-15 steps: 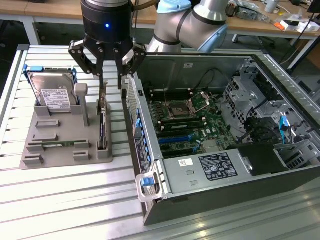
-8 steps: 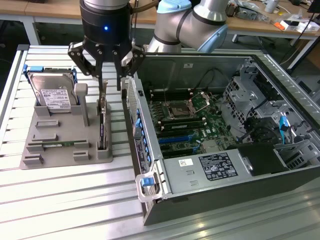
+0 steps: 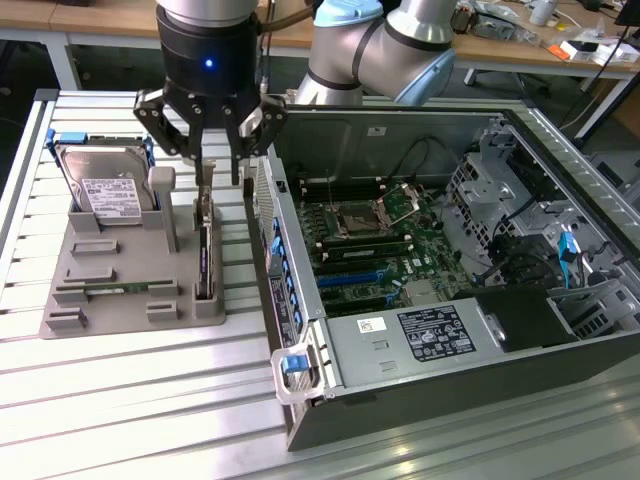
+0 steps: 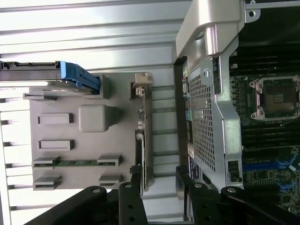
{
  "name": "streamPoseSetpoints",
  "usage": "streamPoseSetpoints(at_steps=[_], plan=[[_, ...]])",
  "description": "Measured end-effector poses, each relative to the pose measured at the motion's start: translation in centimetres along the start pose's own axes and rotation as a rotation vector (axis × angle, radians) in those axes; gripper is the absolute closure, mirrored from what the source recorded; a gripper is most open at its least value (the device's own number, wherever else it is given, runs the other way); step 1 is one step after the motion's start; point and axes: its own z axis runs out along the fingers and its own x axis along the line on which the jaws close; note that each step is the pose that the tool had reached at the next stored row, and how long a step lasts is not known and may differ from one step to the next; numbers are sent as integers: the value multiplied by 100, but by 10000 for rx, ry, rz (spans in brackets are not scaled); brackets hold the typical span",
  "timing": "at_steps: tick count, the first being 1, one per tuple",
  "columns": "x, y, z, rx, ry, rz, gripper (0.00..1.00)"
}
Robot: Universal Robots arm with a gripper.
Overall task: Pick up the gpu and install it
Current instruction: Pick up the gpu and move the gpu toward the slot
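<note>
Jaws, partly open and gripping nothing, hang just above the gpu (image 3: pixel 204 262), which stands on edge in a grey holder (image 3: pixel 130 265) beside the case (image 3: pixel 400 385); centring them across its top edge should give a square pinch.

Bright light from above — white glare streaks the slatted table (image 3: pixel 130 400); the case (image 3: pixel 330 140) interior lies darker, softly shadowed.

Silver arm (image 3: pixel 420 45), light-blue joint cap (image 3: pixel 345 12); black end effector (image 3: pixel 222 165), blue light (image 3: pixel 208 63), silver-pinned linkages (image 3: pixel 160 120).
</note>
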Motion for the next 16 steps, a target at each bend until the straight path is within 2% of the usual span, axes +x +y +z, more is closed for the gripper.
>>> streamPoseSetpoints(at_steps=[16], plan=[[58, -7, 95, 1, 0, 0, 58]])
